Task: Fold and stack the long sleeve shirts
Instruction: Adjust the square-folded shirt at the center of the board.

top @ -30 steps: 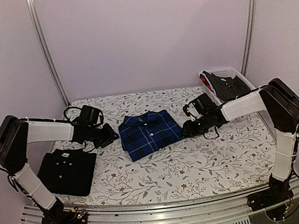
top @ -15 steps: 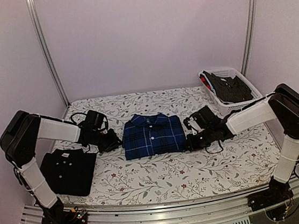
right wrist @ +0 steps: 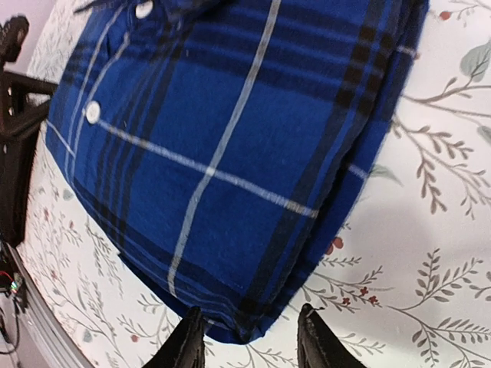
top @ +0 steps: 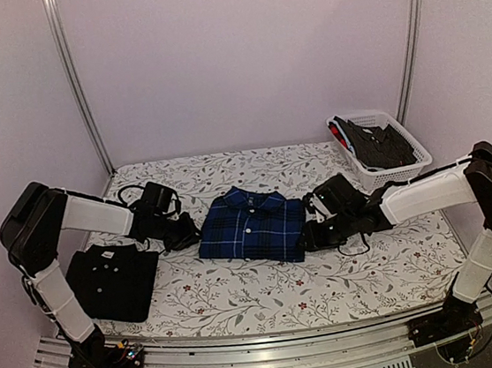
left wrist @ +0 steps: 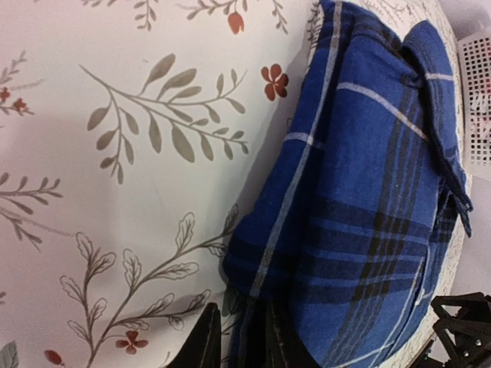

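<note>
The biggest thing on my screen is the tabletop [top: 371, 267], covered in a pale cloth printed with leaves and small red flowers. My two arms reach in over it from the near edge, one on each side.

In the middle lies the blue plaid shirt [top: 251, 228], folded into a compact rectangle. Its collar points to the far side and its white buttons run down the front. It sits slightly askew, and its near right corner hangs closest to me.

The black shirt [top: 111, 284] lies at the near left of the tabletop, also folded, collar up, with its small white buttons showing. It is well apart from the plaid one, so the two are not stacked.

At the far right corner stands a white lattice basket [top: 396, 172] with dark clothing heaped inside.

My left hand [top: 185, 235] is low at the plaid shirt's left edge. In its wrist view the left hand [left wrist: 239, 341] has its fingers close together, with the shirt's folded edge between them.

My right hand [top: 310, 237] is at the shirt's near right corner. In its wrist view the right hand [right wrist: 249, 337] has its fingers spread, with that corner lying between the tips. I can't tell whether they press on the cloth.
</note>
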Tool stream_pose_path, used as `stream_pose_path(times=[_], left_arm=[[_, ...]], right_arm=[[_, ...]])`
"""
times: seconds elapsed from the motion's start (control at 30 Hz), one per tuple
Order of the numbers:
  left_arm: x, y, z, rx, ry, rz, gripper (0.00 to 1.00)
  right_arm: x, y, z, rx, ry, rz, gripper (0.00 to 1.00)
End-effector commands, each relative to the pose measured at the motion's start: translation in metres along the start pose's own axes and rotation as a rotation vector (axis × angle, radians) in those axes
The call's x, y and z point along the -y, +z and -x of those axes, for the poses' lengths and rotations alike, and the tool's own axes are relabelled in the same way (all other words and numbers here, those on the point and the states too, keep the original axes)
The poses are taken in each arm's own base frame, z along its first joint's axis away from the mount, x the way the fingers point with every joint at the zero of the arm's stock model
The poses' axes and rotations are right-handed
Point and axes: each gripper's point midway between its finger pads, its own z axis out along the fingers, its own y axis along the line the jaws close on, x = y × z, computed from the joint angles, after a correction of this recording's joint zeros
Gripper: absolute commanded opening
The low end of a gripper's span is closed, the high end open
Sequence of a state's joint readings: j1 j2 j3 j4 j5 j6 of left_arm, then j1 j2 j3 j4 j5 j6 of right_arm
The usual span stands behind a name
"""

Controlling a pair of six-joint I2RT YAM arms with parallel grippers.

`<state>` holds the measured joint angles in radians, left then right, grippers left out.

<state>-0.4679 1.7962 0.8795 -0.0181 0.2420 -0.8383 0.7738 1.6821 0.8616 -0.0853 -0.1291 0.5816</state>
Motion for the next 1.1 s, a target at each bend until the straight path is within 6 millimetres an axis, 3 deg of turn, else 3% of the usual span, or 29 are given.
stream_pose_path(times=[0.0,0.13,0.43,0.7,0.9,1.07], left_arm=[[0.007,-0.016,0.014,0.047,0.034,-0.005,0.21],[0.013,-0.018,0.025,0.059,0.053,-0.012,0.24],[0.008,-0.004,0.039,0.045,0.055,-0.027,0.31],[0.003,0.013,0.029,-0.009,0.036,-0.048,0.33],[0.023,0.014,0.027,-0.021,0.031,-0.142,0.32],[0.037,0.012,0.020,-0.049,0.031,-0.184,0.22]], right_arm=[[0.006,-0.023,0.045,0.098,0.018,0.007,0.45],[0.017,-0.021,0.074,0.132,0.036,0.032,0.48],[0.033,0.014,0.122,0.151,0.097,0.086,0.49],[0.051,0.045,0.117,0.108,0.119,0.047,0.49],[0.054,0.059,0.113,0.094,0.120,0.055,0.49],[0.060,0.064,0.107,0.084,0.129,0.038,0.48]])
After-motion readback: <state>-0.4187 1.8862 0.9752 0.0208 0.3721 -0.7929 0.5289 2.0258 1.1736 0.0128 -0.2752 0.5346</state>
